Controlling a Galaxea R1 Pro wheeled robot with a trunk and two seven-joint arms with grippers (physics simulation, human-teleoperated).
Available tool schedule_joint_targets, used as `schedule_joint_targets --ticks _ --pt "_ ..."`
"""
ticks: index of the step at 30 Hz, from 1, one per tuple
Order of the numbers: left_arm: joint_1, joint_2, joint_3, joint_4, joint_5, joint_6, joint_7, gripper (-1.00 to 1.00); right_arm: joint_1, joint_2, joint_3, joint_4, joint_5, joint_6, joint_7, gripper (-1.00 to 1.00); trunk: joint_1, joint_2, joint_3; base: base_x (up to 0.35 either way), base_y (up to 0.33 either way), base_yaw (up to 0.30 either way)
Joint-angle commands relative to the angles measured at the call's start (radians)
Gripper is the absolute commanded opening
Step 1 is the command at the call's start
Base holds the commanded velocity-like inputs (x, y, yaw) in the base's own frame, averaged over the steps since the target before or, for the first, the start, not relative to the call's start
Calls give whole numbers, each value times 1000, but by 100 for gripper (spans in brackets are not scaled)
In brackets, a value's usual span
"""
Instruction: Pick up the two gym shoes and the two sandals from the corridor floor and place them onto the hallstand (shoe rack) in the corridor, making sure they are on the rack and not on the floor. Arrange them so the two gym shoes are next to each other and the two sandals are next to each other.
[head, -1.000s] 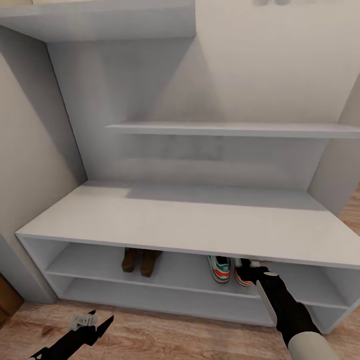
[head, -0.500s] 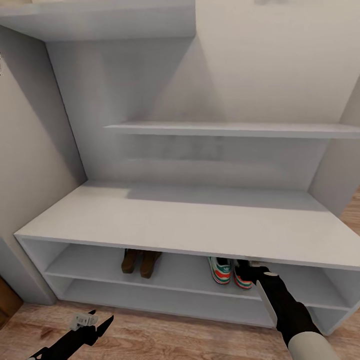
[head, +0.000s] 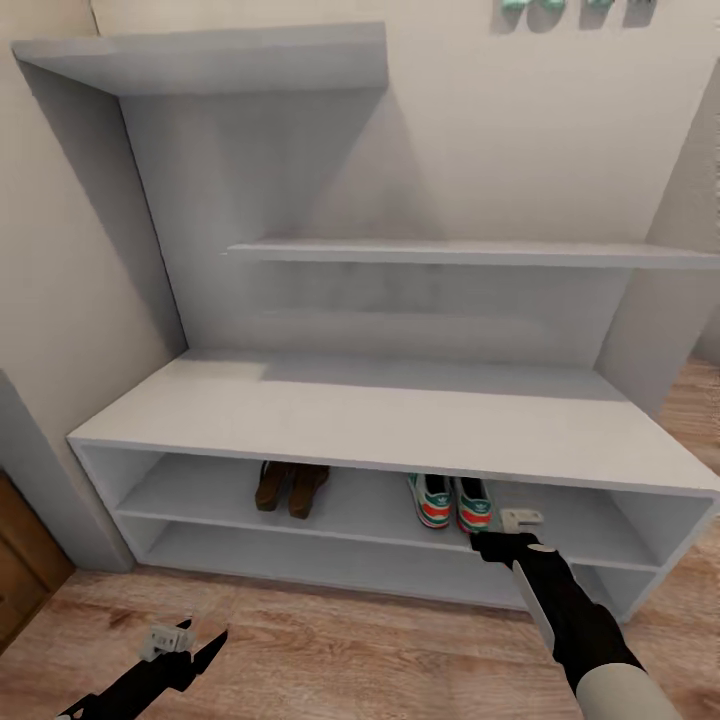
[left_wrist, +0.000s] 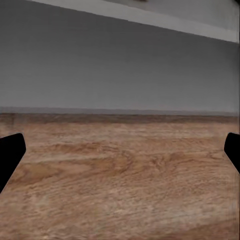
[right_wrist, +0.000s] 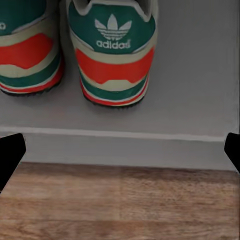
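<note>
Pale grey hallstand (head: 400, 425): both gym shoes (head: 452, 500) sit side by side on the upper tier, heels outward; both sandals (head: 291, 487) are paired to their left on the same tier. Right gripper (head: 505, 533) hovers just outside the tier edge, fingers wide, holding nothing. Left gripper (head: 178, 640) hangs over the corridor floor (head: 350, 660), fingers wide, empty. Placement looks complete.

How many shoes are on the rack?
4. Two gym shoes sit side by side on the hallstand's upper tier, right of middle. Two sandals sit together left of them.
</note>
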Motion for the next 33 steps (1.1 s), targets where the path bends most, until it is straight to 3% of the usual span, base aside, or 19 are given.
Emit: schedule_joint_targets --ticks 1,15,30,32,33 --pt "-1 0 2 1 4 0 -6 100 0 0 0 -1 -2 5 -2 100 -1 0 -1 -332 0 0" --pt "-1 0 3 1 3 0 -5 100 0 0 1 -1 -2 6 -2 100 -1 0 -1 -336 -10 0" --pt "-1 1 15 6 7 -2 -1 100 2 -2 3 15 0 1 -2 100 -1 0 -1 -337 -115 0" --pt "-1 1 16 6 8 -2 0 100 3 -2 3 26 0 -1 -2 100 -1 0 -1 -337 -129 0" --pt "-1 1 16 6 11 -4 40 100 5 -3 3 134 0 -63 -1 100 -1 0 -1 -104 -38 0"
